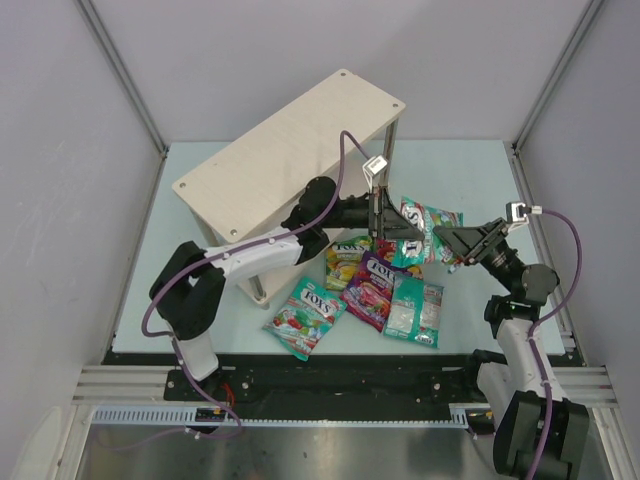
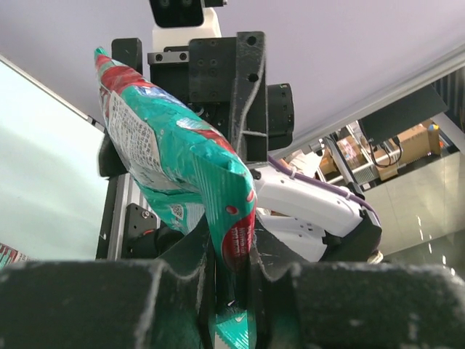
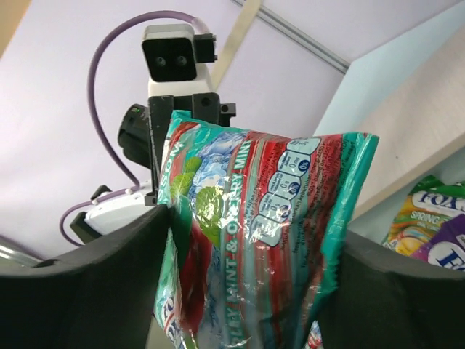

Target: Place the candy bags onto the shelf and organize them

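My left gripper (image 1: 392,222) is shut on the edge of a teal and red candy bag (image 1: 428,220) and holds it off the table, just right of the shelf (image 1: 290,150). In the left wrist view the jaws (image 2: 231,254) pinch the bag's (image 2: 167,153) sealed edge. My right gripper (image 1: 447,240) is open, with its fingers on either side of the same bag's (image 3: 261,218) far end. Five more bags lie on the table below: green-yellow (image 1: 345,262), purple (image 1: 368,290), red, teal (image 1: 415,310) and another teal (image 1: 303,315).
The pale wood shelf stands slanted across the back left, its near post (image 1: 262,292) close to the left arm's forearm. Grey walls close in the light green table (image 1: 480,180) on three sides. The green-yellow bag (image 3: 425,214) shows in the right wrist view.
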You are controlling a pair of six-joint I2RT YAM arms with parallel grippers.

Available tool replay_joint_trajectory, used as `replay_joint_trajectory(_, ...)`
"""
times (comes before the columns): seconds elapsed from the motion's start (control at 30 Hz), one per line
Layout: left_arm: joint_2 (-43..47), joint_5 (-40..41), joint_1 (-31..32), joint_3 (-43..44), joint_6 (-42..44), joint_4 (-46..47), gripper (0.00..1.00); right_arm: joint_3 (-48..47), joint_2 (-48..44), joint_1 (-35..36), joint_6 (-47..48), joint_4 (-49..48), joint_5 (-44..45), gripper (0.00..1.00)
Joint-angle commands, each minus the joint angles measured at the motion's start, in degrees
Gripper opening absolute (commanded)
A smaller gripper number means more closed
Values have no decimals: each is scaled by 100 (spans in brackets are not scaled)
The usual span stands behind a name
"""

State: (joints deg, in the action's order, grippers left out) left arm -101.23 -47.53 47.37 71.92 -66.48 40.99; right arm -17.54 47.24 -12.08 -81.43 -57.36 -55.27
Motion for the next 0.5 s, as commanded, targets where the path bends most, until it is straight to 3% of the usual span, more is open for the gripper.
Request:
replay_joint_trajectory(0.0,-28,-143,-62,419,-137,576,0,5,22,83,-338,-750,-125,63)
replay_joint_trajectory(0.2,16,-143,-369,428,-85,454,0,-4,-66,48,-435,-759,-160,50)
replay_joint_trajectory(0.47,25,-222,-685,472,91,67,0,-39,-101,12,-558,-838,-169,54)
